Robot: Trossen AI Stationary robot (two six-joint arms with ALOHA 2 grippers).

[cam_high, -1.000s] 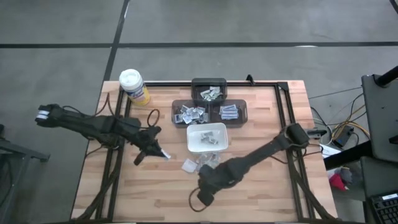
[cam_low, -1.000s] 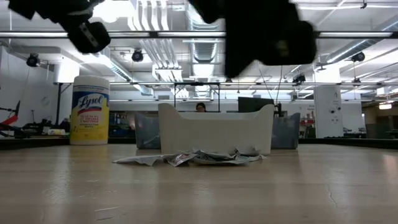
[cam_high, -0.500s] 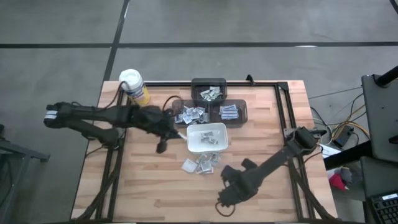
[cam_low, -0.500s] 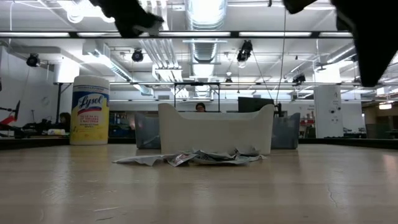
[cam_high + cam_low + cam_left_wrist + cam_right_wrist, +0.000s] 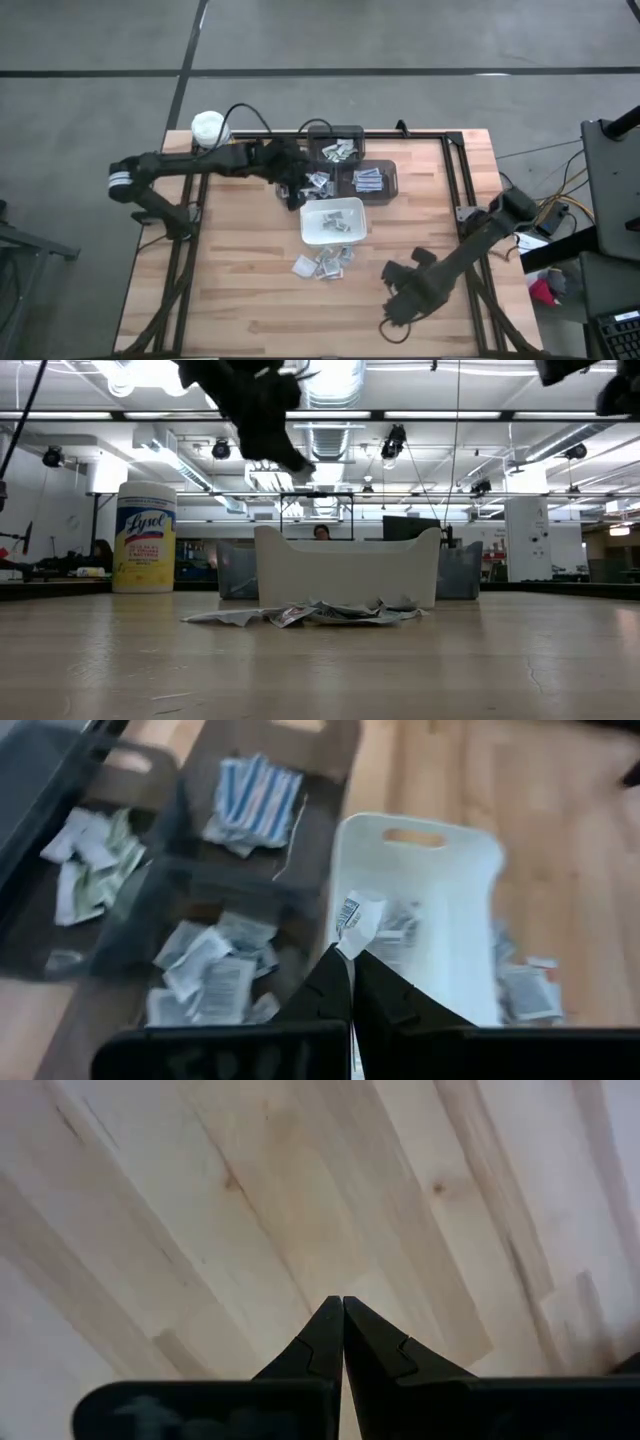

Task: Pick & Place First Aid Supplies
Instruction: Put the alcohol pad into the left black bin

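The left gripper (image 5: 351, 952) pinches 1 packet (image 5: 358, 917) above the dark trays (image 5: 380, 181) near the table's (image 5: 240, 290) far edge, while the right gripper (image 5: 342, 1302) is closed and holds nothing.

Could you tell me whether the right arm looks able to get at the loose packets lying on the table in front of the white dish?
Probably yes: the right gripper, shut and empty, hangs over bare wood with nothing between it and the loose packets.

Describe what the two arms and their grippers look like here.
Both arms are dark, nearly black, jointed and slender. The left arm carries a pale band near its far end and a thin black cable looping above it. The right arm is plain dark, with blocky joints. In the wrist views, the left gripper and right gripper each show two dark fingers tapering to points.
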